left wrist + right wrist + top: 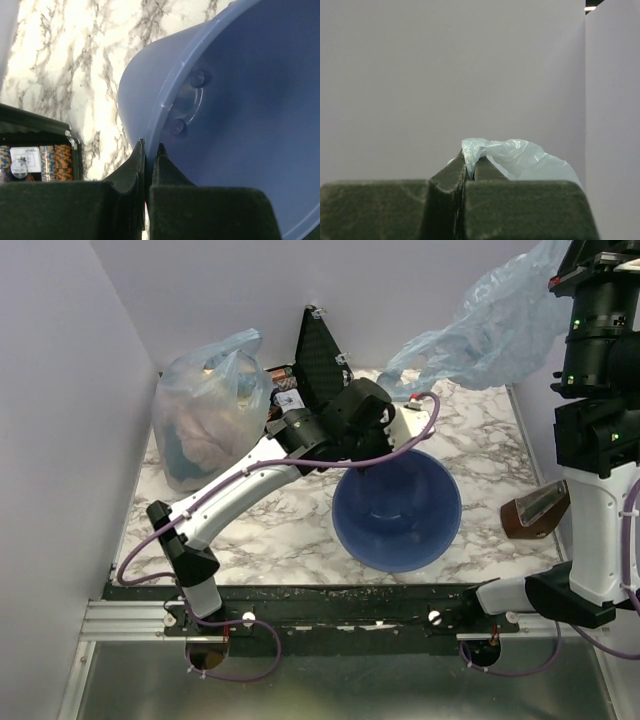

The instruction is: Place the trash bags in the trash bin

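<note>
The bin is smooth, faintly shiny blue plastic, the trash bag thin, crinkly, see-through pale-blue film, the table a glossy white-and-grey marble-look surface, and the stuffed bag clearer, wrinkled plastic.

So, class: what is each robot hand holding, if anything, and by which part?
The left hand pinches the blue trash bin by its rim; the right hand grips the light-blue trash bag by a bunched fold of film.

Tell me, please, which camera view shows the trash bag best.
The top external view: most of the trash bag hangs limp. The right wrist view shows only a tuft pinched in the right claw; the left wrist view shows none.
</note>
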You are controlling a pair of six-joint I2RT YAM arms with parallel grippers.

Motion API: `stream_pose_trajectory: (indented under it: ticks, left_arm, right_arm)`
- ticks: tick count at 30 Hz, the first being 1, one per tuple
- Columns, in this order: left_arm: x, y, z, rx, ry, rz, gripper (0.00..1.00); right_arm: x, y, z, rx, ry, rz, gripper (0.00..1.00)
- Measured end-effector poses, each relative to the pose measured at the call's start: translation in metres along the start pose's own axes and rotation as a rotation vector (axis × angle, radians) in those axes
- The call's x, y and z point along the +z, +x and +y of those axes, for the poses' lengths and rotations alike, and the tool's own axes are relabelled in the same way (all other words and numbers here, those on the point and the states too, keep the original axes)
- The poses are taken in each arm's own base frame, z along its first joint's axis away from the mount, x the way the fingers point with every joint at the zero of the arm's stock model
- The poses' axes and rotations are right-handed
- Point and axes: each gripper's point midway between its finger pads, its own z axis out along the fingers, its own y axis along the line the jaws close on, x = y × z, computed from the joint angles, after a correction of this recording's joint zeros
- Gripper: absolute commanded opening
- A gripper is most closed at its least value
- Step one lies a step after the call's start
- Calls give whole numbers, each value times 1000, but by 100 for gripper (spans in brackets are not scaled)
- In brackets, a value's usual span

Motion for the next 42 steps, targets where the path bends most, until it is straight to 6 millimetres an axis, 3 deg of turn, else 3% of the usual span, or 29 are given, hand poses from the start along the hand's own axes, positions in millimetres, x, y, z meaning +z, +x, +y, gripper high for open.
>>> stream_pose_trajectory:
  ticks: [4, 6, 12, 15, 17, 19, 22, 26, 33, 38, 42]
  left_arm:
    - [-16, 13, -1, -31, 38, 7, 0]
    - [-21, 20, 8, -75, 51, 14, 0]
    - [-14, 40, 64, -252, 14, 30, 0]
    - [-5, 41, 79, -308, 18, 23, 3]
    - [0, 37, 80, -325, 38, 12, 11]
    - [5, 30, 77, -336, 70, -4, 33]
    - [13, 21, 71, -338, 120, -31, 53]
    - [25, 22, 60, -352, 190, -28, 71]
    - [34, 20, 59, -343, 210, -70, 89]
    - [5, 11, 57, -307, 193, -151, 94]
    - [-52, 5, 41, -232, 173, -240, 97]
  right_arm:
    - [-3, -1, 3, 10, -19, 1, 1]
    - [-4, -2, 3, 14, -22, -1, 1]
    - [-7, -4, 3, 21, -31, -1, 1]
    - [-8, -1, 5, 17, -43, 10, 1]
    - [-9, 1, 6, 15, -49, 17, 1]
    - [-10, 3, 7, 16, -54, 23, 1]
    - [-11, 5, 7, 14, -55, 28, 1]
    - [-11, 5, 0, 9, -16, 34, 1]
    - [-11, 9, -6, -6, 13, 42, 1]
    - [-16, 20, 2, 10, -33, 70, 1]
    - [-17, 23, 8, 15, -63, 82, 1]
